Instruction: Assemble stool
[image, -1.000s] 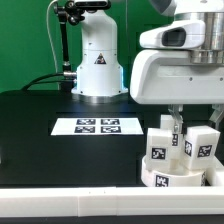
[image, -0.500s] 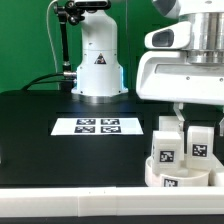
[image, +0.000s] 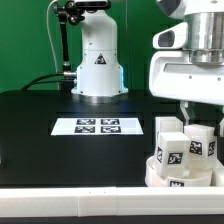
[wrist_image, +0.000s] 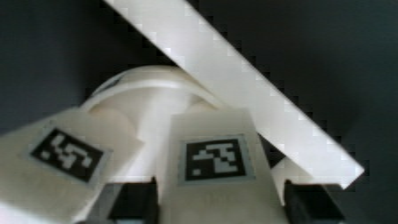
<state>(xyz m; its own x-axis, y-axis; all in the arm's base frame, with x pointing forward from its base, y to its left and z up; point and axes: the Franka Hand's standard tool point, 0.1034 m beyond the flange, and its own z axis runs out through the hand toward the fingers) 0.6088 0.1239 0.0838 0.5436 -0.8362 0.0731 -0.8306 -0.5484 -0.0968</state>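
The white stool stands upside down at the exterior view's right, its round seat (image: 182, 180) on the table and its blocky marker-tagged legs (image: 170, 150) pointing up. My gripper (image: 187, 116) reaches down among the legs from above. In the wrist view my gripper (wrist_image: 215, 206) is shut on one leg (wrist_image: 217, 160), which fills the gap between the dark fingers (wrist_image: 128, 206). A second leg (wrist_image: 71, 152) stands beside it, and the rounded seat (wrist_image: 146, 86) shows beyond. Part of the stool is hidden behind the front rail in the exterior view.
The long white edge rail (image: 70, 201) runs along the table's front edge, close to the stool; it crosses the wrist view (wrist_image: 240, 75) diagonally. The marker board (image: 98, 127) lies mid-table. The arm's white base (image: 97, 62) stands at the back.
My gripper and the stool have shifted together toward the exterior view's right, and the stool has turned a good deal, its leg markers now facing differently.
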